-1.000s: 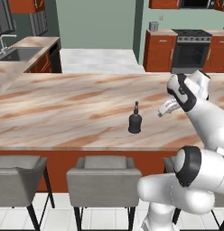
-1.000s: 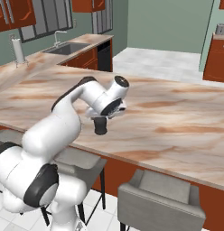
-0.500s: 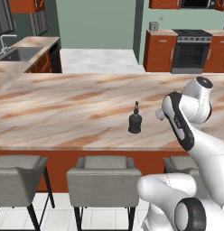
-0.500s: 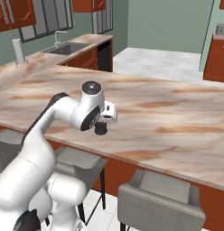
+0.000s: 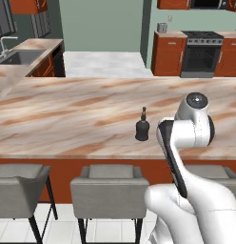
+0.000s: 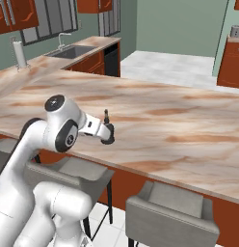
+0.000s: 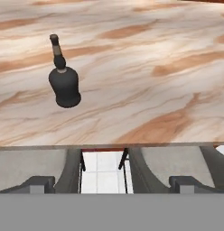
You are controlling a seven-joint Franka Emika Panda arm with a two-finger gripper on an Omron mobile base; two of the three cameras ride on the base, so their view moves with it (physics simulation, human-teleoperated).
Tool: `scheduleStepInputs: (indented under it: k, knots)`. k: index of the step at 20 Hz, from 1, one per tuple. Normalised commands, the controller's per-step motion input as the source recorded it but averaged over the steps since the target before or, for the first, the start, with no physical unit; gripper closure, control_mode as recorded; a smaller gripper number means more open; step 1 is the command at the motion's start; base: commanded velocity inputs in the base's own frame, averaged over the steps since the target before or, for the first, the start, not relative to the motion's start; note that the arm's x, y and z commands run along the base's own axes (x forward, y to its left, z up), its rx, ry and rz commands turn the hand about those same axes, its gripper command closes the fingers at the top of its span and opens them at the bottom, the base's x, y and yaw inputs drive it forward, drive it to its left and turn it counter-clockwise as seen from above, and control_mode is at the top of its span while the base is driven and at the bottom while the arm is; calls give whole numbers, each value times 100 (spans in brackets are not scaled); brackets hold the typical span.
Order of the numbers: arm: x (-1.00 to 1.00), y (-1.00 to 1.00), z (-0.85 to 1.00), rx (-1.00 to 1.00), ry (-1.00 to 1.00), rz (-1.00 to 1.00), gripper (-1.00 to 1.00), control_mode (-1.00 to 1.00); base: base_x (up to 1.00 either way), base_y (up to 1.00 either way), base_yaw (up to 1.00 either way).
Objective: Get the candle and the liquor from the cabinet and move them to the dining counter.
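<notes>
So the liquor (image 5: 142, 128) is standing upright on the dining worktop (image 5: 67, 109), fairly close to the near edge, a bit above the grey stools (image 5: 109, 183) tucked under the overhang. From the hand view we see the same black bottle (image 7: 64, 81) off to the upper left, with the marble spreading out all around it and nothing touching it.

The claw (image 7: 112, 182) is spread wide with nothing between the tips, and it sits back from the worktop edge, looking over the stool seats towards the bottle. In the right base view the wrist is in front of the bottle (image 6: 107, 130), so we can't really tell from there how close the two are, but the hand view says well apart.

Our read: the liquor half of the job looks done, since the bottle is on the worktop it was meant for. No candle anywhere on the worktop that we can spot, so that half looks still open.

Next move, as we figure it, calls for getting the arm tucked clear of the worktop edge and the stools, then driving the base over to the wall cabinet for the candle. It's described as a tiny thing, so we'd guess the claw needs a careful, low pinch on it. Worth keeping the elbow away from the bottle on the turn, too.
</notes>
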Motion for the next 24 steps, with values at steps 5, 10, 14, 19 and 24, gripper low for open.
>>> scheduleStepInputs:
  k: [5, 10, 14, 19, 24]
  knots:
    - [-47, 8, 16, -1, -4, -17, -100, -100, 0, 0, 0]
    - [-47, 0, 27, 5, 0, -3, -100, -100, 0, 0, 0]
    - [-42, 4, 25, 1, 0, 0, -100, -100, 0, 0, 0]
    - [-28, 9, 18, -4, 0, 0, -100, -100, 0, 0, 0]
    - [0, 0, 0, -2, 1, 0, -100, -100, 0, 0, 0]
